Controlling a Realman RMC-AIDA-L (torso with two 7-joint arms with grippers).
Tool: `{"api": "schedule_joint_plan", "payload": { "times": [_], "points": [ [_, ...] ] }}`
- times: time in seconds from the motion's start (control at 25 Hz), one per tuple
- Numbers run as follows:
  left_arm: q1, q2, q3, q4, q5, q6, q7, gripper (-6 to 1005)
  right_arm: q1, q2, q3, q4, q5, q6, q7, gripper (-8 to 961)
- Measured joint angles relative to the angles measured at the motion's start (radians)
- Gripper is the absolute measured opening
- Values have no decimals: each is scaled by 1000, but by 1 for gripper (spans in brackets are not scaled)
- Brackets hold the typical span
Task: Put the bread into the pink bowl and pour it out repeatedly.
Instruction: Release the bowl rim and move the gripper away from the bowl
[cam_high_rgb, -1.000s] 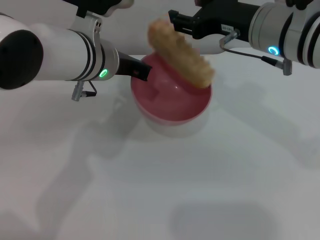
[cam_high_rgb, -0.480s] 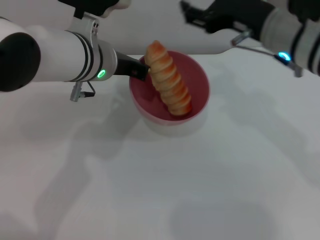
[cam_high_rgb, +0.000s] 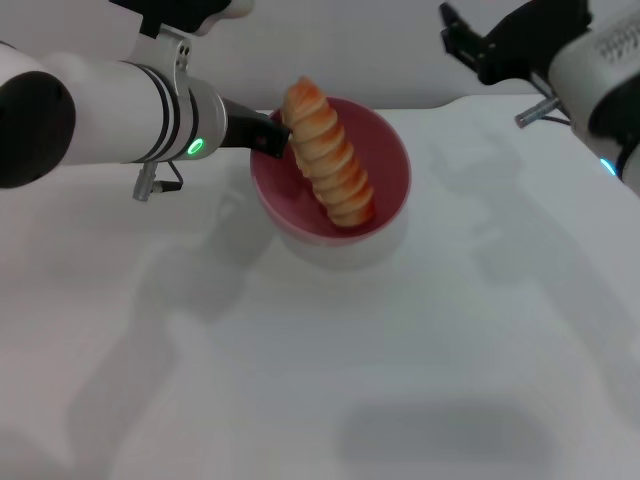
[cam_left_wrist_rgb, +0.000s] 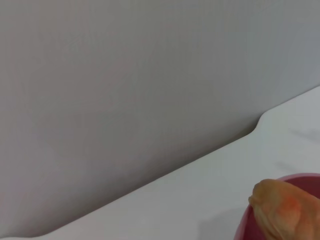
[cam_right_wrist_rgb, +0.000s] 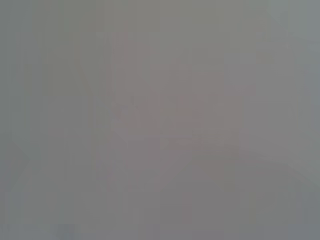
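The bread (cam_high_rgb: 325, 155), orange with cream stripes facing up, lies slanted inside the pink bowl (cam_high_rgb: 388, 165); its far end rests on the rim beside my left gripper. My left gripper (cam_high_rgb: 270, 141) is shut on the bowl's left rim and holds the bowl above the white table. My right gripper (cam_high_rgb: 468, 40) is open and empty, raised at the back right, well away from the bowl. In the left wrist view one end of the bread (cam_left_wrist_rgb: 280, 212) shows over the bowl's rim (cam_left_wrist_rgb: 246, 226). The right wrist view shows only blank grey.
The white table (cam_high_rgb: 330, 370) spreads in front of and around the bowl. Its back edge meets a grey wall (cam_left_wrist_rgb: 125, 75) just behind the bowl.
My right gripper let go of the bread, which dropped into the bowl and rolled stripes-up. The right arm then drew back up and to the right. The left gripper kept holding the bowl.
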Motion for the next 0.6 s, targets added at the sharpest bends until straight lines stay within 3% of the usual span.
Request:
{"api": "schedule_joint_plan", "payload": {
  "times": [0.24,0.6],
  "points": [
    [6,-2,-6,3,-15,-35,-6,63,-43,2,-162,95,-128,-390,-43,769],
    [21,-6,3,5,-54,-61,-12,66,-44,0,-173,143,-123,-485,2,769]
  ]
}}
